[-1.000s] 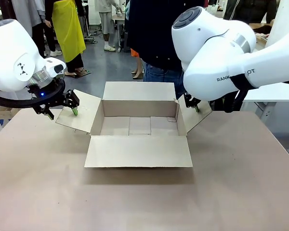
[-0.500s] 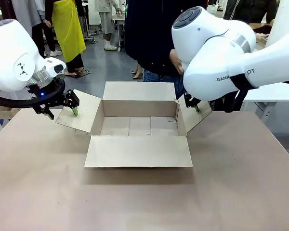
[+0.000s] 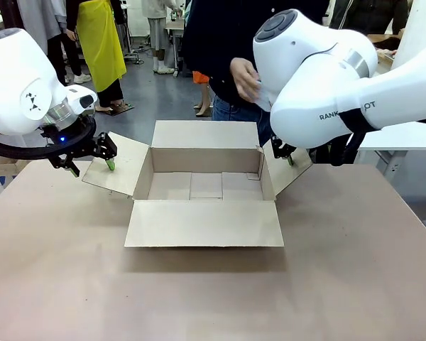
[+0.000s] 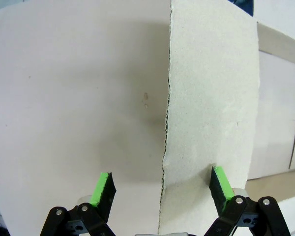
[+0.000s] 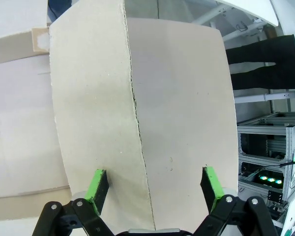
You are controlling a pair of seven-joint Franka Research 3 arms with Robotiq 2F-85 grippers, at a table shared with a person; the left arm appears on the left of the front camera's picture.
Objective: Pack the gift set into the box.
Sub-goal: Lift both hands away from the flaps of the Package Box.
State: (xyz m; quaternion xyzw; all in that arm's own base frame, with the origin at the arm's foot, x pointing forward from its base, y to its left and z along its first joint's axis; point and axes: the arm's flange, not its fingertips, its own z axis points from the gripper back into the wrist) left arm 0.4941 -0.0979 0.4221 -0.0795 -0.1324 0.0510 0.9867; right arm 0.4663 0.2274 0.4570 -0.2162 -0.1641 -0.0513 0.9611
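— How do the fingers of the left gripper stand?

— Spread wide, nothing pinched. In the left wrist view the torn edge of the box's left flap runs up between the two green pads: one pad is over the flap, the other over the bare table. I cannot tell whether either pad touches the cardboard.

— And the right gripper?

— The same, mirrored. The fingers are parted and the edge of the right flap passes between them, with one pad on the flap's side and one on the table's side.

— Where is the box?

— In the middle of the table, a little towards the far side, open at the top. All four flaps are folded outward: the near one sticks out above the table, the far one leans back, and the side ones slant up and out. From the front, the left gripper is at the outer edge of the left flap and the right gripper is at the right flap, half hidden by its own arm.

— Anyone beyond it?

— A person stands just behind the far flap, one hand raised at chest height beside the right arm.
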